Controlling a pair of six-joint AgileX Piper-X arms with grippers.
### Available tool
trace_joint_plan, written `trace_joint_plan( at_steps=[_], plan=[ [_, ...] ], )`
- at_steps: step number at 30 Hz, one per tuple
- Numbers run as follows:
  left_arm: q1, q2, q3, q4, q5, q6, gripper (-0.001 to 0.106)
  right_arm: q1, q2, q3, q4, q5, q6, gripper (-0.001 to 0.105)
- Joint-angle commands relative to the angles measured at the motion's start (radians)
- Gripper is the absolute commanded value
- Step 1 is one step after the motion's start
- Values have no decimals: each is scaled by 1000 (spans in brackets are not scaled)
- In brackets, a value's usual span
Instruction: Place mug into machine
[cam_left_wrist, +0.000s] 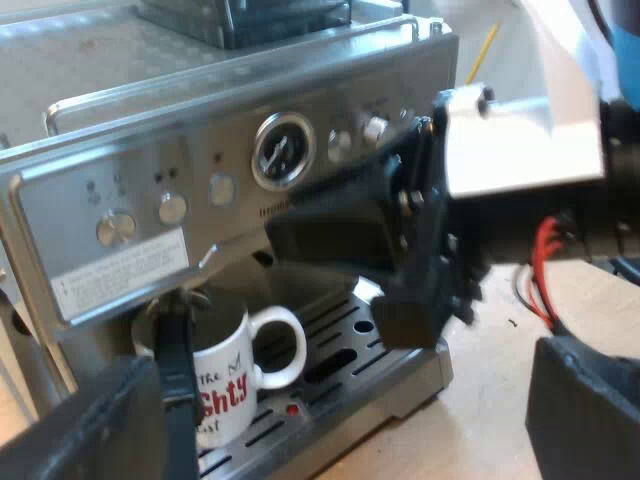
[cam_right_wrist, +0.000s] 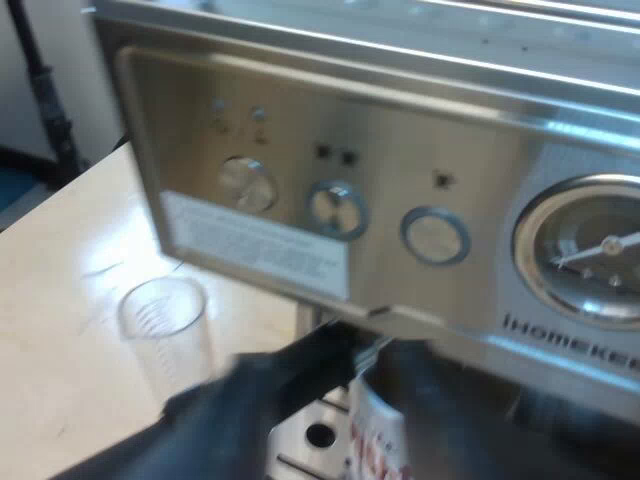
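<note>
A white mug (cam_left_wrist: 228, 388) with red lettering stands upright on the drip tray (cam_left_wrist: 345, 375) of the espresso machine (cam_left_wrist: 200, 130), under the brew head. The holder's dark handle (cam_left_wrist: 176, 372) sticks out from the machine's front and crosses the mug's near side. My right gripper (cam_left_wrist: 350, 285) hovers just off the mug's handle side, over the tray, not touching the mug. In its own view the right gripper (cam_right_wrist: 372, 350) is open, with the mug (cam_right_wrist: 372, 445) showing between its fingers. My left gripper (cam_left_wrist: 340, 420) is open wide, back from the tray, holding nothing.
An empty measuring glass (cam_right_wrist: 165, 335) stands on the light wooden table (cam_right_wrist: 70, 300) beside the machine. The front panel carries round buttons and a pressure gauge (cam_left_wrist: 283, 150). The bean hopper (cam_left_wrist: 250, 20) sits on the machine's top.
</note>
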Motion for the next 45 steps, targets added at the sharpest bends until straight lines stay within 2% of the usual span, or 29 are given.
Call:
trace_joint_plan(
  at_steps=[1,3,7,13,17,20,25,29,31,33,34,35,38,40,45],
  plan=[
    [1,-3,-33,-1,-11,-1,85,21,-36,-9,48,0,-6,58],
    [1,-3,-56,-1,-14,-1,85,34,-64,-9,99,0,-3,63],
    [1,-4,-62,-21,-14,-11,85,32,-105,-9,112,0,-3,62],
    [1,56,-77,-107,-14,-30,85,-33,-159,-37,126,0,-9,62],
    [1,125,-126,-109,-14,-29,85,-118,-200,-74,237,-12,-8,62],
    [1,174,-161,-115,-14,-28,85,-196,-235,-96,335,-65,-8,62],
    [11,236,-210,-121,-14,-28,85,-351,-300,-101,430,-134,31,62],
    [114,258,-234,-121,-7,-31,85,-485,-357,-101,501,-185,36,62],
    [188,258,-239,-121,37,-31,85,-546,-380,-101,534,-204,33,62],
    [298,258,-239,-112,125,-33,85,-618,-415,-99,572,-237,25,62],
    [316,258,-239,-104,147,-37,85,-636,-428,-97,583,-251,17,62],
    [370,258,-239,-79,179,-42,85,-670,-445,-94,597,-266,4,62],
    [478,253,-239,-10,189,-37,85,-732,-496,-89,635,-300,-30,62],
    [509,243,-239,10,184,-38,85,-760,-532,-81,650,-301,-51,62],
    [500,166,-239,48,185,-36,85,-803,-646,-21,676,-301,-104,62]
  ],
)
